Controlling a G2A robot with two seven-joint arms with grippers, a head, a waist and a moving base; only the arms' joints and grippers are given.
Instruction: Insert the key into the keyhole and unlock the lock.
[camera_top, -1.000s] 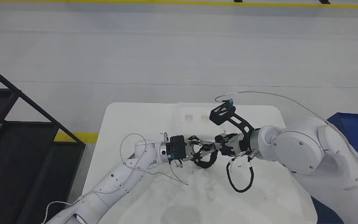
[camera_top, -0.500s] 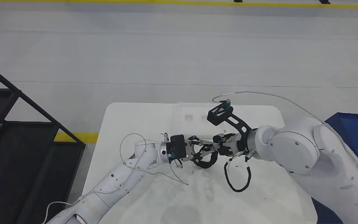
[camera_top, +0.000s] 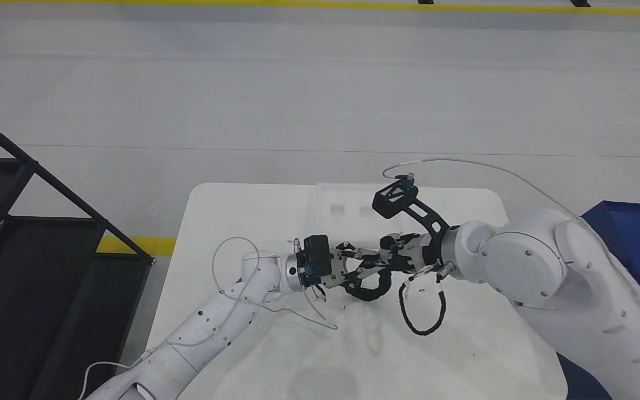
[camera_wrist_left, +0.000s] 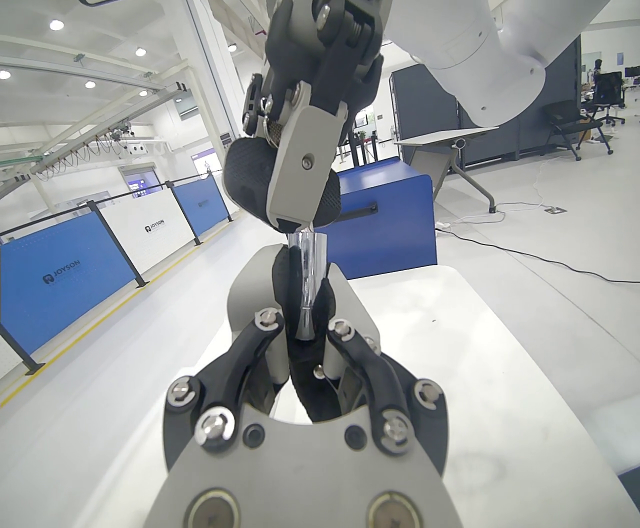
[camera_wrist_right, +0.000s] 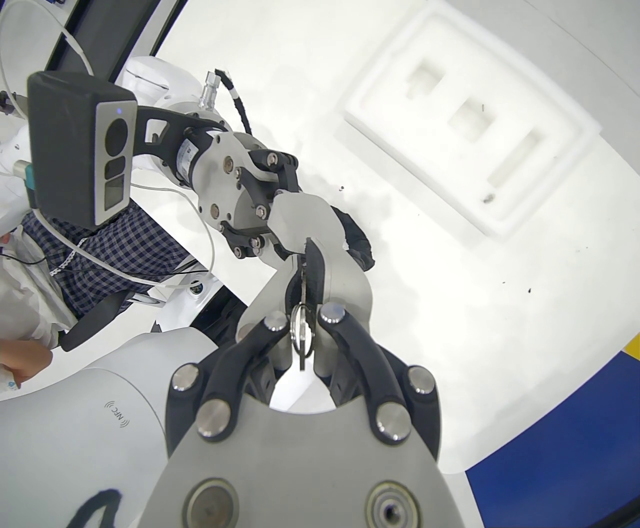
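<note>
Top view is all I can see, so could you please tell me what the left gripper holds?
Observer: The left gripper is shut on the lock, a shiny metal cylinder between its black pads.
Operator: Thank you. And the right one?
Observer: The right gripper is shut on the key, seen edge-on between its fingers.
Operator: Is the key in?
Observer: The right fingertips sit at the lock's free end and hide the keyhole, so I cannot tell.

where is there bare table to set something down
Bare table along the near edge, and at the far left corner beside the foam tray. Crowded mid-table, where the left gripper with the lock and the right gripper with the key meet.
</note>
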